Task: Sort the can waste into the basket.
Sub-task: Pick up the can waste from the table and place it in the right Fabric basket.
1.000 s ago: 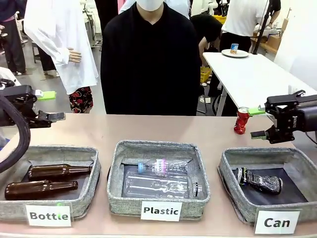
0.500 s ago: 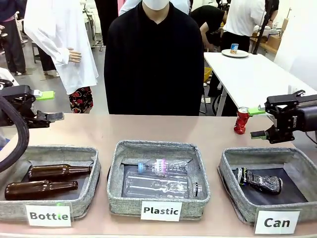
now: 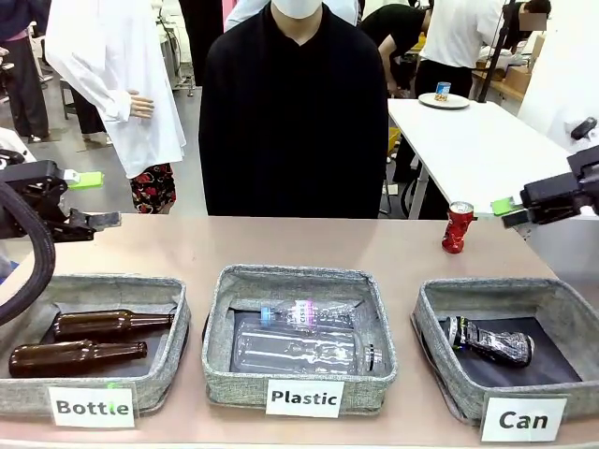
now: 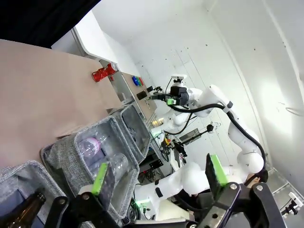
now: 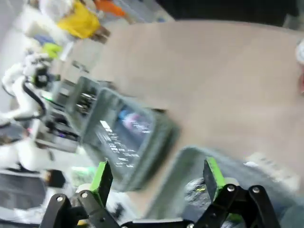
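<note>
The right hand [image 3: 515, 208] hangs above the worktop's [image 3: 281, 245] 3 o'clock edge, its arm coming in level from the right and one green pad pointing toward 9 o'clock. In its own wrist view, which is blurred, the right hand [image 5: 157, 180] stands wide open with nothing between the two black fingers. At about 8 o'clock from it, near but apart, the red can [image 3: 458, 227] stands upright on the smooth tan worktop, its body crumpled and its top silver. At 5 o'clock from that can sits the basket [image 3: 487, 285], a grey woven-fabric rectangle with soft walls, a dark floor and a white "Can" label [image 3: 524, 419]. The black-and-silver can [image 3: 489, 340] lies on its side inside, crushed and shiny.

The left hand [image 3: 94, 199] is held above the worktop's 9 o'clock edge, fingers pointing toward 3 o'clock, spread open and empty; its wrist view shows the left hand [image 4: 159, 173] with pads well apart and the red can [image 4: 102, 73] far off at 11 o'clock.
</note>
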`<state>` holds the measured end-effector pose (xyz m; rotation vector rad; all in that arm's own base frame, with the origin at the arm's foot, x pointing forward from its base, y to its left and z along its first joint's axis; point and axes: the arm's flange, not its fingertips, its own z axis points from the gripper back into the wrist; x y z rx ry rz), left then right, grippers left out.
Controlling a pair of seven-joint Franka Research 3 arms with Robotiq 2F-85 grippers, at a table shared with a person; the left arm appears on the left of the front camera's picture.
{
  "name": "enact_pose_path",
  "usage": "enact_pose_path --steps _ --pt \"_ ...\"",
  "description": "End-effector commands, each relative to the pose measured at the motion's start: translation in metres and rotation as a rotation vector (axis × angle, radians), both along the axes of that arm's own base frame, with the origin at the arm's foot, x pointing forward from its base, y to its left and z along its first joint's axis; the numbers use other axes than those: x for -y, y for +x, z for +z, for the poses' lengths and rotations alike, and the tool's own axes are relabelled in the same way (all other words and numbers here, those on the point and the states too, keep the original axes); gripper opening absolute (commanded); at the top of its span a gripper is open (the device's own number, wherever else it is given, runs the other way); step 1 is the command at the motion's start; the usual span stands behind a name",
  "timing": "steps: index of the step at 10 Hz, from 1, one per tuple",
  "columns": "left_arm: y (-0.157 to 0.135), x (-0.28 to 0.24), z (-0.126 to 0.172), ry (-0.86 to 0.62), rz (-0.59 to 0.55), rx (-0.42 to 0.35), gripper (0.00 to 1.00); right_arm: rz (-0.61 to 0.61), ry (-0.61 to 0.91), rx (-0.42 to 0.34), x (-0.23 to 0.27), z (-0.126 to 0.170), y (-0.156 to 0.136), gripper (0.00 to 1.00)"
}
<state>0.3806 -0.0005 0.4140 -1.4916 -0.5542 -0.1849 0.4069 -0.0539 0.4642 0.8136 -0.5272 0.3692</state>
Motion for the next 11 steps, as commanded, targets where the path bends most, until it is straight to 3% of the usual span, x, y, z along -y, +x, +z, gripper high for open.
enact_pose_path --steps 1,2,4,5,6,9,10,11 --pt "0.000 -0.001 0.002 -0.008 0.005 -0.009 1.00 0.014 -0.380 0.869 0.024 -0.017 0.018 1.00" --pt "0.000 -0.001 0.002 -0.008 0.005 -0.009 1.00 0.044 -0.484 0.985 0.031 -0.021 0.013 1.00" --pt "0.000 -0.001 0.002 -0.008 0.005 -0.009 1.00 0.057 -0.556 1.126 0.045 -0.027 0.002 1.00" --pt "0.000 -0.001 0.002 -0.008 0.005 -0.009 1.00 0.030 -0.544 1.127 0.053 -0.027 0.002 1.00" --pt "0.000 -0.001 0.002 -0.008 0.005 -0.009 1.00 0.194 -0.398 0.488 0.049 -0.009 0.013 1.00" --pt "0.000 -0.001 0.002 -0.008 0.005 -0.009 1.00 0.194 -0.398 0.488 0.049 -0.009 0.013 1.00" --pt "0.000 -0.001 0.002 -0.008 0.005 -0.009 1.00 0.189 -0.422 0.547 0.051 -0.019 0.007 1.00" --pt "0.000 -0.001 0.002 -0.008 0.005 -0.009 1.00 0.062 -0.410 0.516 0.075 -0.016 0.039 1.00"
